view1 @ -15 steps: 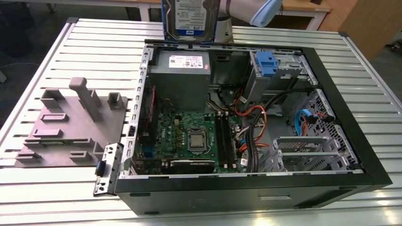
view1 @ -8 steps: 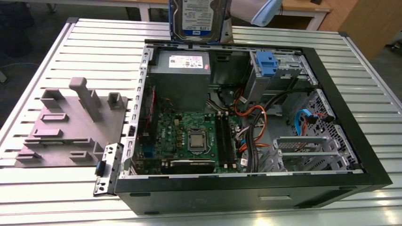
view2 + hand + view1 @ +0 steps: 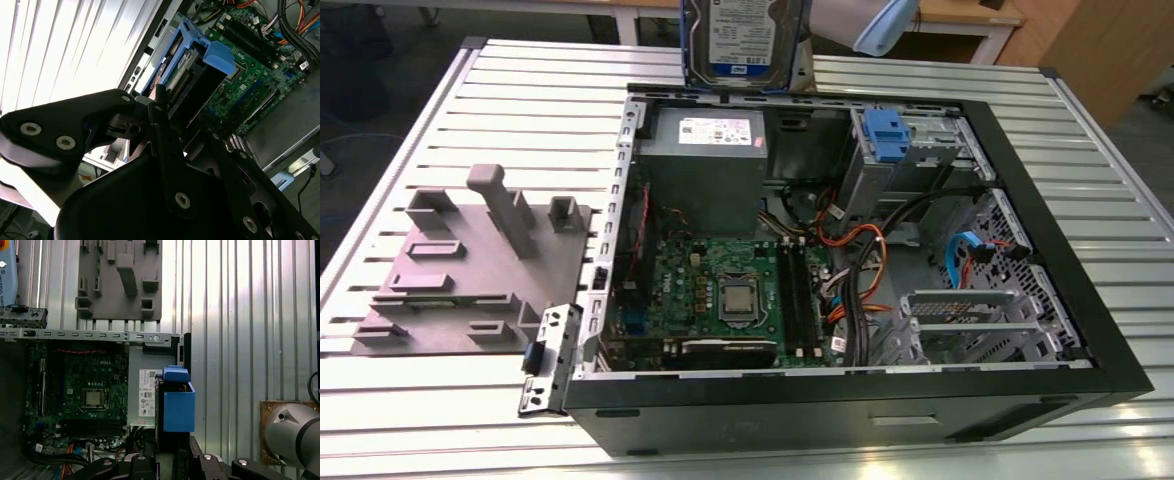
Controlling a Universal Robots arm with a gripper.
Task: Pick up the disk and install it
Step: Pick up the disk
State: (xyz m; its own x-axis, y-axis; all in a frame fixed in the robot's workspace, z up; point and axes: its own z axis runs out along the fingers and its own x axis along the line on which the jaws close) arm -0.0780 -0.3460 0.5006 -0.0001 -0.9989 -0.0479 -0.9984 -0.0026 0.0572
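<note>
Silver disk — label in exterior view — gripped by fingers (second wrist view).

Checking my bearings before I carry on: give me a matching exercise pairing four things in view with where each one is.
Things:
1. disk
2. grey moulded plate
3. grey box with white sticker
4. blue clip

Places:
A. flat on the slatted table, outside the case
B. held aloft above the case's rim
C. inside the case, on the metal cage
D. inside the case, next to the motherboard

Pairs: 1-B, 2-A, 3-D, 4-C
</note>
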